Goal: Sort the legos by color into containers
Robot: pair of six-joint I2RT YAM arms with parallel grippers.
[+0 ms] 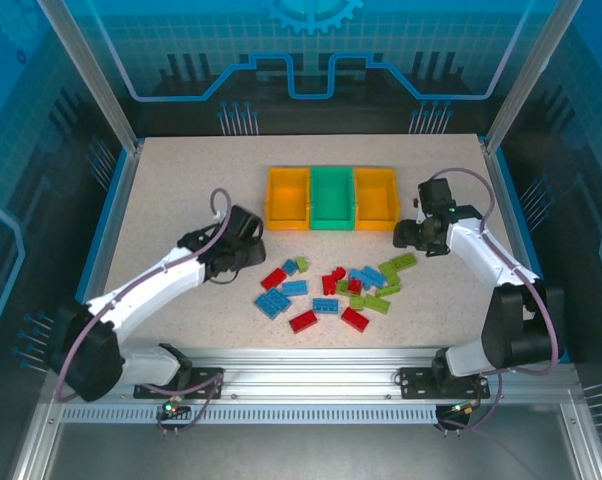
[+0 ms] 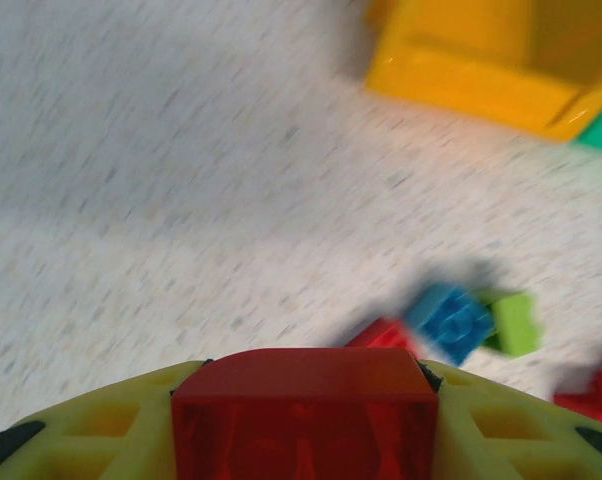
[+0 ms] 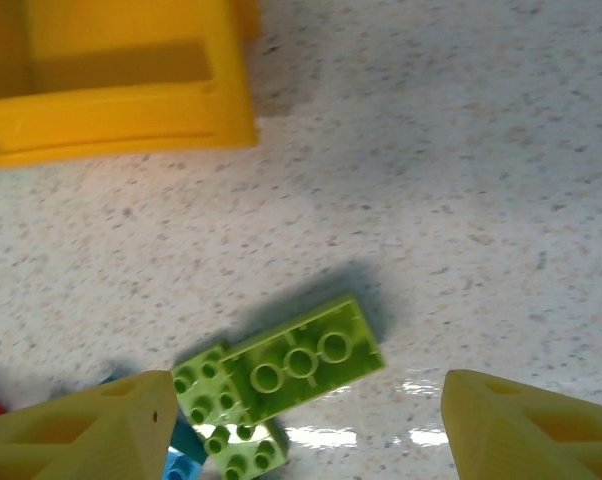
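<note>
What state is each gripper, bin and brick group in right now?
left gripper, shut on red brick
right gripper, open, above lime bricks
left yellow bin, empty
green bin, empty
right yellow bin, empty
loose bricks, unsorted on table

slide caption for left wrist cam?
Left gripper holds a red plastic lego brick over the speckled table; a yellow-orange plastic bin, a blue brick and a lime-green brick lie ahead.
</note>
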